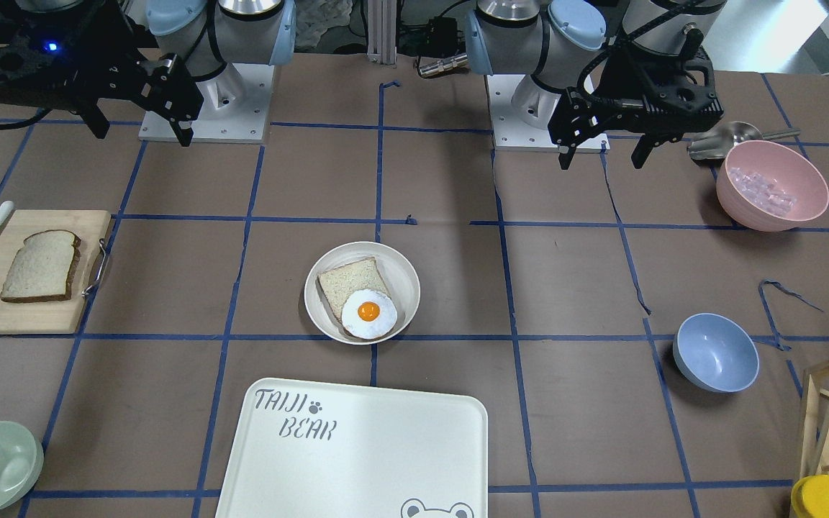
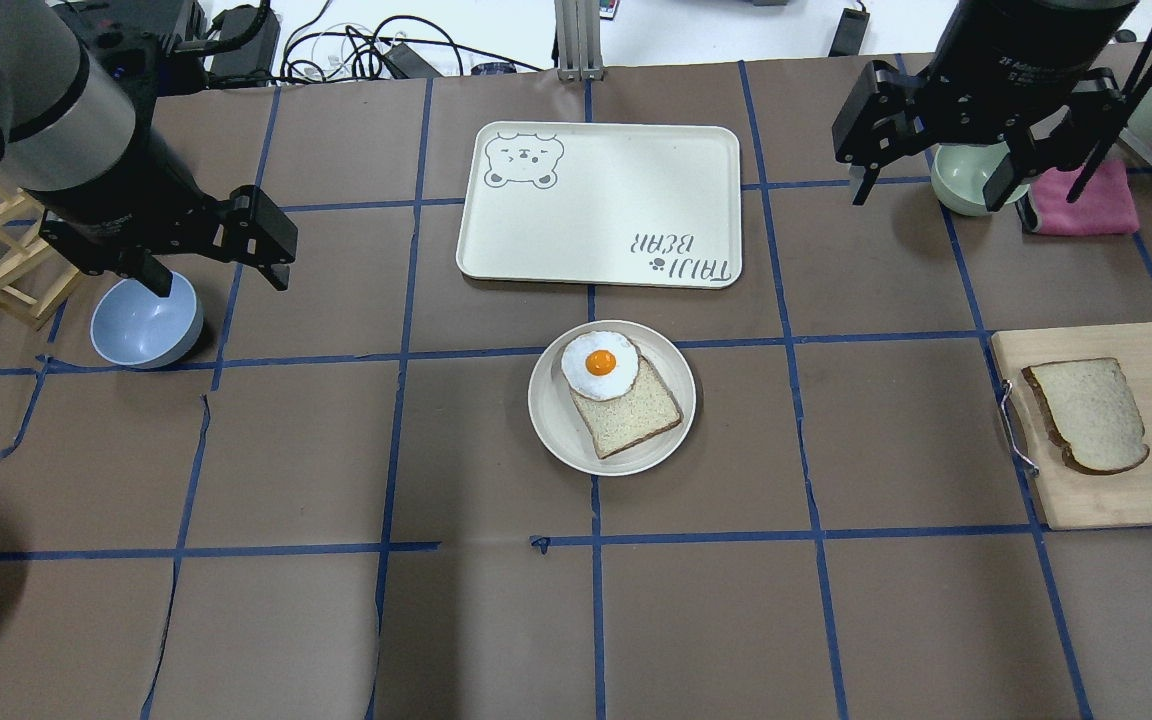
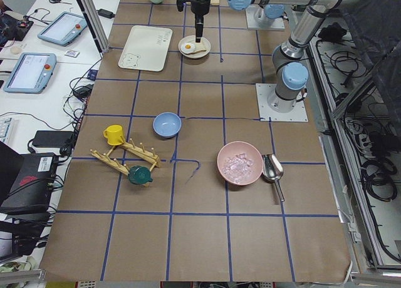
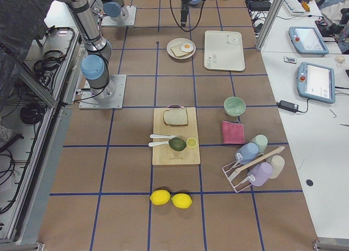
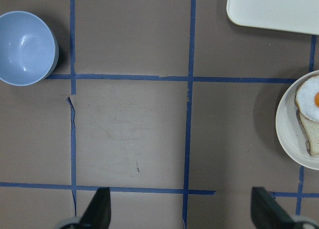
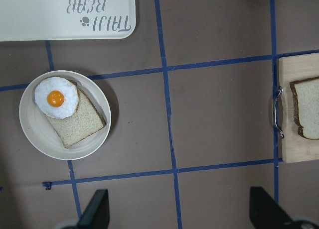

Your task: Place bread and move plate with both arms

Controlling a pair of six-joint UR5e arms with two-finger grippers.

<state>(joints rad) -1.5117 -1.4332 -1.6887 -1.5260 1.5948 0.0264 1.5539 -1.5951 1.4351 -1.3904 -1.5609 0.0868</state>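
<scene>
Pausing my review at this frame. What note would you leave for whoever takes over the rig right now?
Left gripper: open, empty, raised above the table.
Right gripper: open, empty, raised.
Bread: lying on the cutting board, untouched.
Plate: mid-table, holding another slice and a fried egg.
Done: nothing visible.
Left: put the bread on the plate, then move the plate with both arms.

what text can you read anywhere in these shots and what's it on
"TAIJI BEAR": printed on the rectangular tray.
White print on the right arm near its wrist: too blurred to read.
Tablet screens beside the table: too small to read.
</scene>
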